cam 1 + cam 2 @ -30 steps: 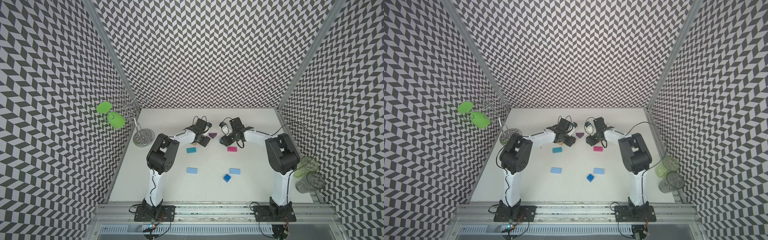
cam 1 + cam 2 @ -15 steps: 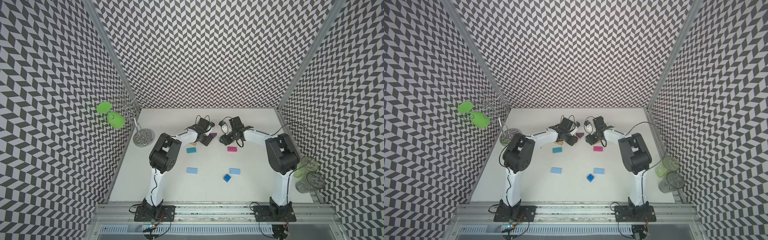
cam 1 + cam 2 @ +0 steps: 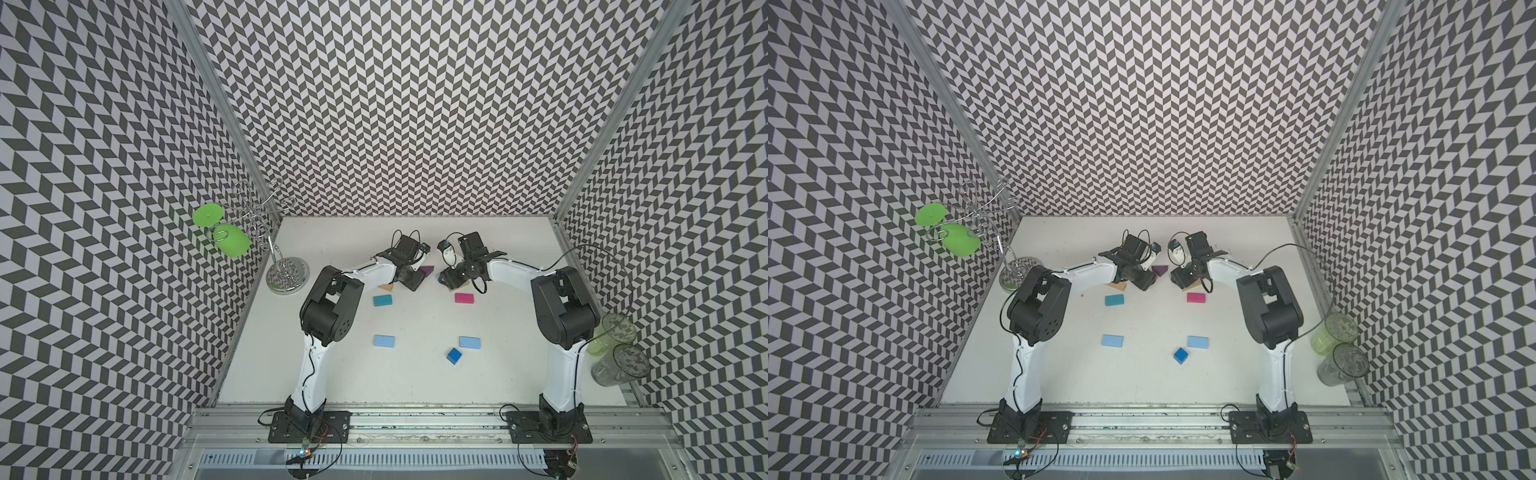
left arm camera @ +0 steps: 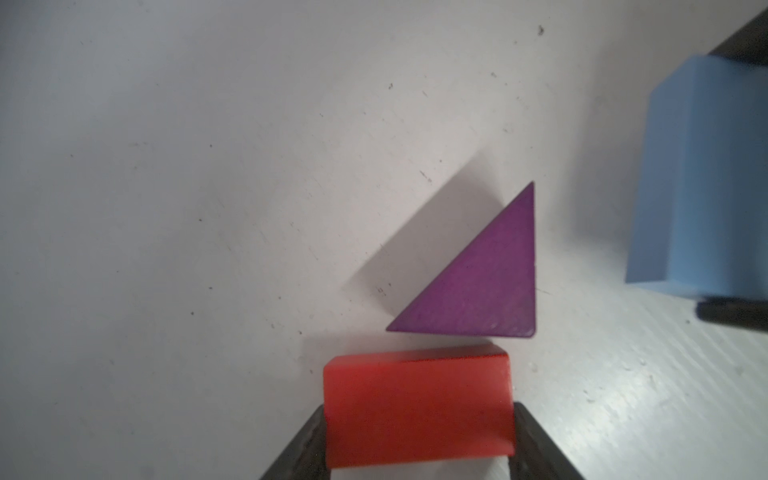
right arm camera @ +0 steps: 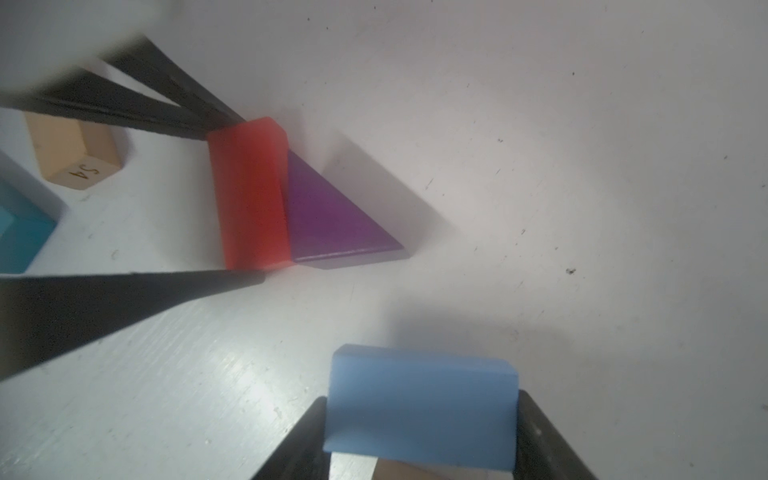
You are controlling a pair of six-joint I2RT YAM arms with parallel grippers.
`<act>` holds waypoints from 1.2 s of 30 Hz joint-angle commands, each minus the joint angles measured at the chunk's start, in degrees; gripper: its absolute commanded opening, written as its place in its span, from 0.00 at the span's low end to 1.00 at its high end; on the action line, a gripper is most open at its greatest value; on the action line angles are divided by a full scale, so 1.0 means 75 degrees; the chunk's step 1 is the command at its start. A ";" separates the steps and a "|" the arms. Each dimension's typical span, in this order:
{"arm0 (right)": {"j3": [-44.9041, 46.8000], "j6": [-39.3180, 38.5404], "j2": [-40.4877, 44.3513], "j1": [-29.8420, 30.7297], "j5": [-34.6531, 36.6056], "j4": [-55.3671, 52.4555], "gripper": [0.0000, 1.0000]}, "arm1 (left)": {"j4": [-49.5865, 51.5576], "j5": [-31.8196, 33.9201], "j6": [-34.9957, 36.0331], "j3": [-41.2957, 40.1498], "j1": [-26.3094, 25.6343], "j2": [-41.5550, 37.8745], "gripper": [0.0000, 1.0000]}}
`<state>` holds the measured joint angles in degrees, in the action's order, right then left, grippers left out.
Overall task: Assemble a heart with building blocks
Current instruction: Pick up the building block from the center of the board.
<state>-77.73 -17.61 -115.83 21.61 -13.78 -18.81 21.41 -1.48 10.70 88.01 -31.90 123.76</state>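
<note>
Near the upper middle of a top view, my left gripper (image 3: 415, 283) clamps the red block (image 4: 415, 395) just beside the purple triangle (image 3: 427, 271); my right gripper (image 5: 419, 436) clamps a light blue block (image 5: 419, 399) right of it.

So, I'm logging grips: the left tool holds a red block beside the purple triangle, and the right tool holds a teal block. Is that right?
Not quite: the right tool holds a light blue block, not a teal one, as the right wrist view shows. The rest stands: the left tool holds the red block beside the purple triangle.
</note>
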 commanded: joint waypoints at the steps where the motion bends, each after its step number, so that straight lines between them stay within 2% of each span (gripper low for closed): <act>1: -0.0082 -0.0042 -0.0053 0.0035 -0.0026 0.0228 0.33 | 0.0280 0.0197 0.0120 0.0020 -0.0059 0.0292 0.58; 36: -0.0081 -0.0001 -0.0107 0.0043 -0.0073 0.0129 0.33 | 0.0110 0.0210 -0.0052 0.0113 -0.0059 0.0389 0.61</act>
<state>-77.73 -17.61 -115.92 21.61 -13.82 -18.83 21.19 -1.30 10.57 88.20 -31.92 123.94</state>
